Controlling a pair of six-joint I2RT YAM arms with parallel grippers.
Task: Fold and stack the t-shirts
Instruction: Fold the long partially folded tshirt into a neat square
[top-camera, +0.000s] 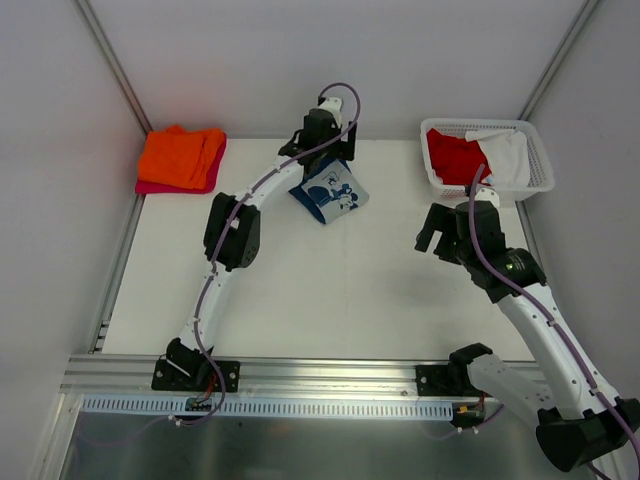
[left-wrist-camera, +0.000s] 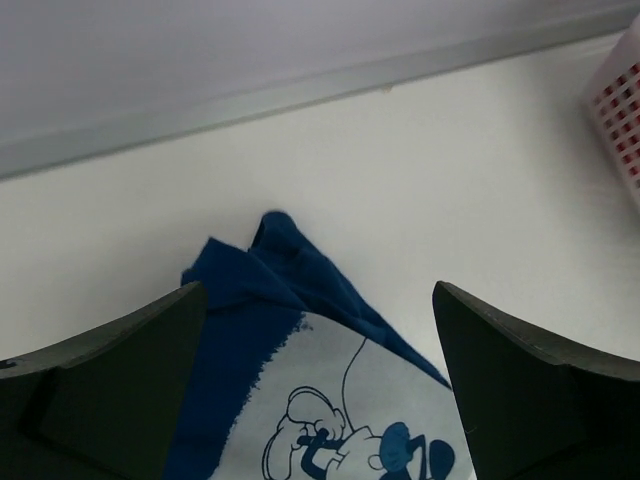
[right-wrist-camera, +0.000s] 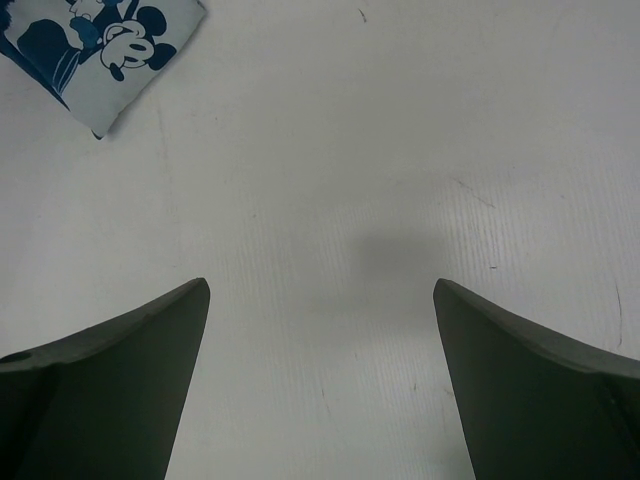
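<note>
Navy t-shirt (top-camera: 330, 192) lies in a small, roughly folded bundle on the white table (top-camera: 330, 300), upper centre of the top view, pale cartoon print facing up and a dark corner poking out toward the back wall. Left gripper (top-camera: 320, 150) sits at its far edge w/ fingers spread wide. In the left wrist view the cloth shows between and below the fingers (left-wrist-camera: 120, 380), nothing pinched. Right gripper (top-camera: 432, 230), centre-right of the frame, is also spread wide over bare table, holding nothing, well apart from the navy shirt. Orange t-shirt (top-camera: 180, 155) lies folded upper left, on top of a magenta-pink t-shirt (top-camera: 160, 187). Upper right, a white lattice basket (top-camera: 487, 124) holds a red t-shirt (top-camera: 452, 156) and a white t-shirt (top-camera: 510, 160).
</note>
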